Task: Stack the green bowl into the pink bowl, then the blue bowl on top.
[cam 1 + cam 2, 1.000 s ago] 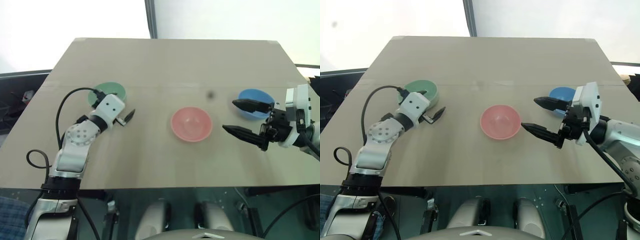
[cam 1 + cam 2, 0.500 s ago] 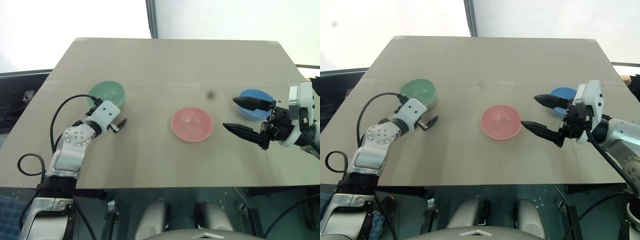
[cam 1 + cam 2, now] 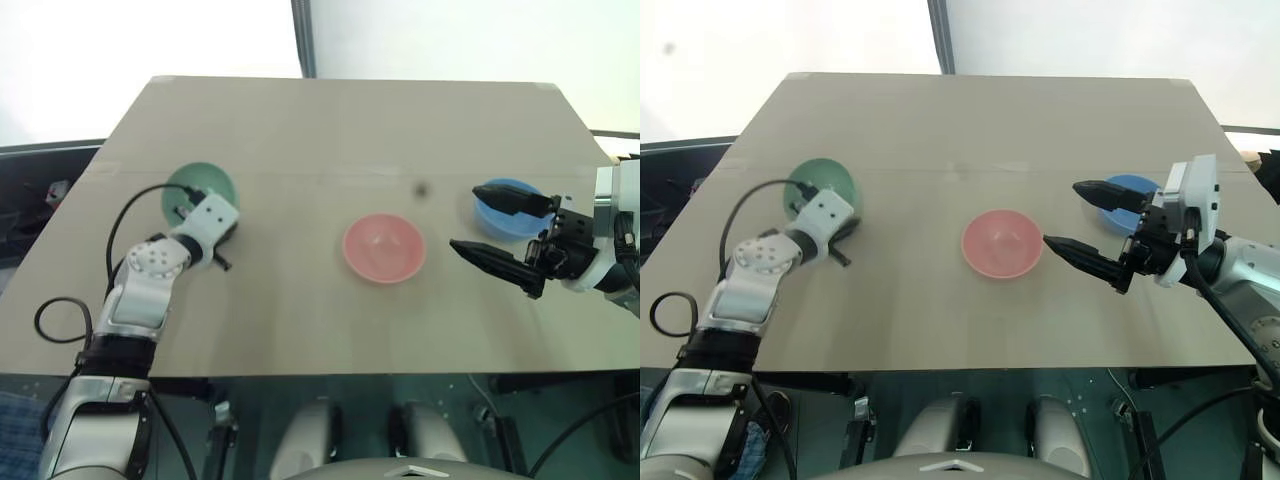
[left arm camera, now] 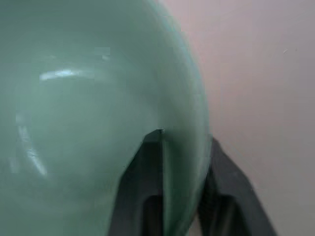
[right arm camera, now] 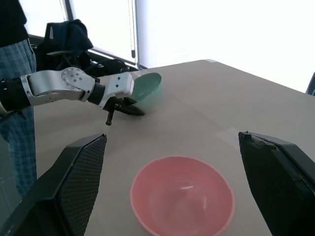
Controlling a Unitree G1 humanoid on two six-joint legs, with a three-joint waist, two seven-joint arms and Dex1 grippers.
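Observation:
The green bowl stands at the table's left, tipped up on its edge. My left gripper is shut on its near rim, with one finger inside the bowl and one outside. At the table's middle, the pink bowl sits upright and empty. The blue bowl rests at the right. My right gripper is open and held level at the blue bowl's left side. One of its fingers hangs over the bowl, the other reaches toward the pink bowl, and it holds nothing.
The tan table is bare behind the bowls. A person in plaid trousers stands beyond the table's left side. Dark clothing lies near the windows there.
My left gripper moved up to the green bowl's near rim and shut on it, and the bowl now tilts. The right gripper has kept its place and stays open.

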